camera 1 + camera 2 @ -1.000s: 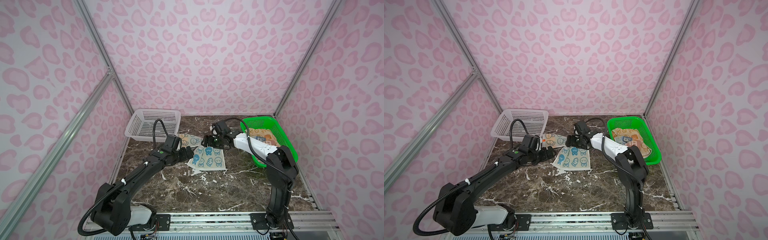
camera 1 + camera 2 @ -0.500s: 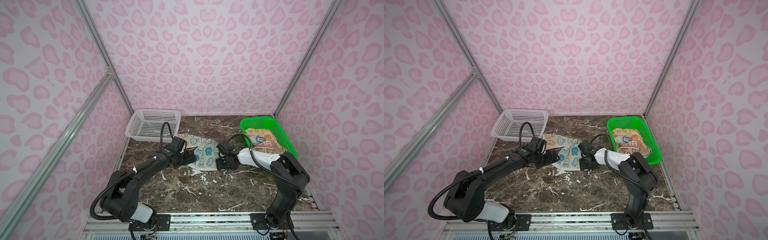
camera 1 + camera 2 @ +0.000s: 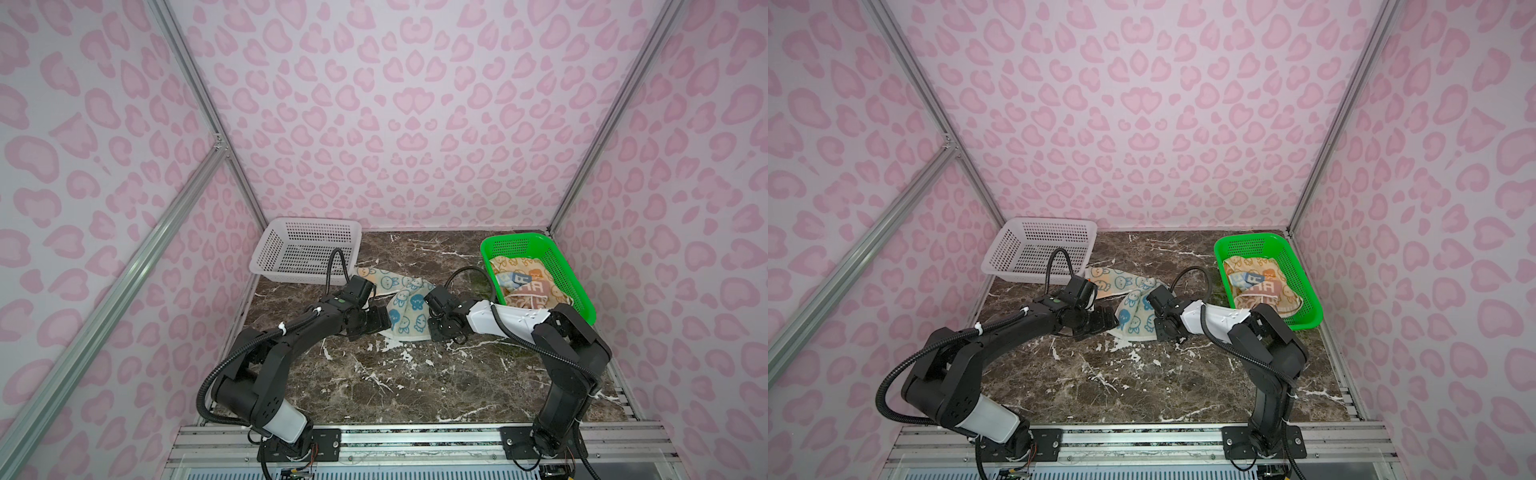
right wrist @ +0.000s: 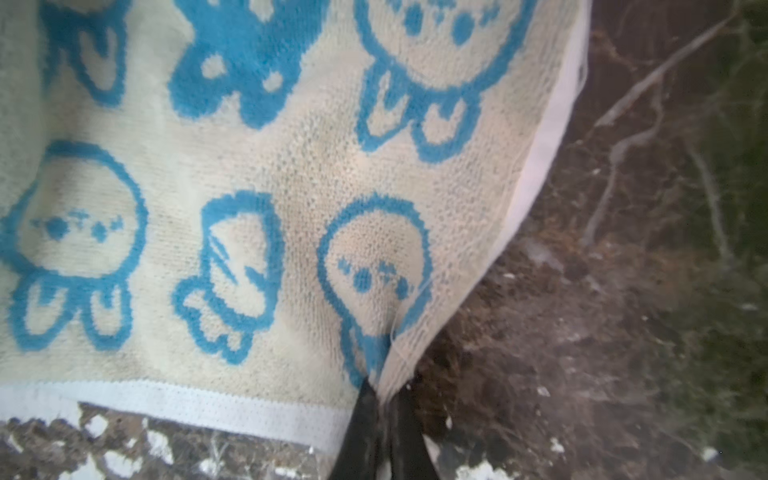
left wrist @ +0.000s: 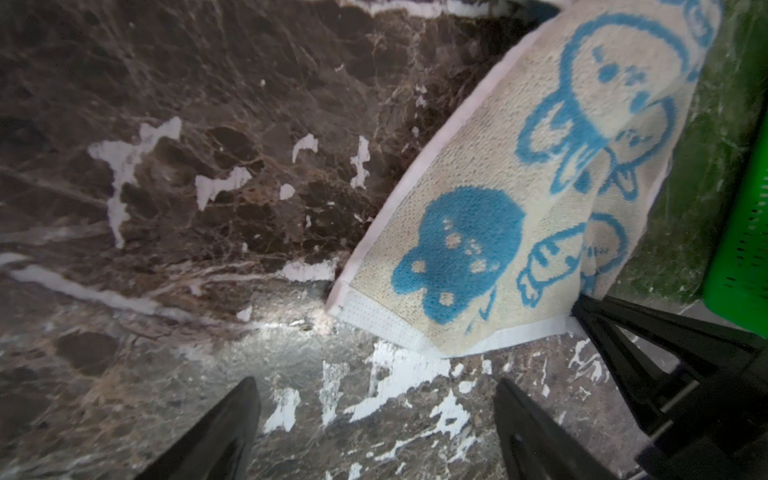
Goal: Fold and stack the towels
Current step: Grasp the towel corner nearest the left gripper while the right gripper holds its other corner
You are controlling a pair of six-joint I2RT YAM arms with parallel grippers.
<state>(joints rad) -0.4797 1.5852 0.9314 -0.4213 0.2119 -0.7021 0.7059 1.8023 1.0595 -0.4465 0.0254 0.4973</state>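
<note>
A: Since the right hand [image 4: 382, 395] is pinched together on one near corner of the blue towel [image 4: 291, 187], where does the other near corner lie?

B: Just ahead of the left hand [image 5: 376, 382]. Its fingers stand wide apart over the bare table [image 5: 166, 166] and hold nothing. That corner lies a little beyond the gap, not yet between them. I think the hand must go forward and down.

A: And the near hem?

B: It runs across the table from one hand toward the other. So the left arm is clearly the nearer one for the free corner.

A: What can you not see?

B: The far edge. In a top view, paler cloth [image 3: 374, 276] lies behind, near the white basket [image 3: 266, 255]. Whether it is a second towel or the same one, I cannot tell. The towels [image 3: 528, 286] in the green basket [image 3: 561, 270] are crumpled, and the right arm covers a part.
</note>
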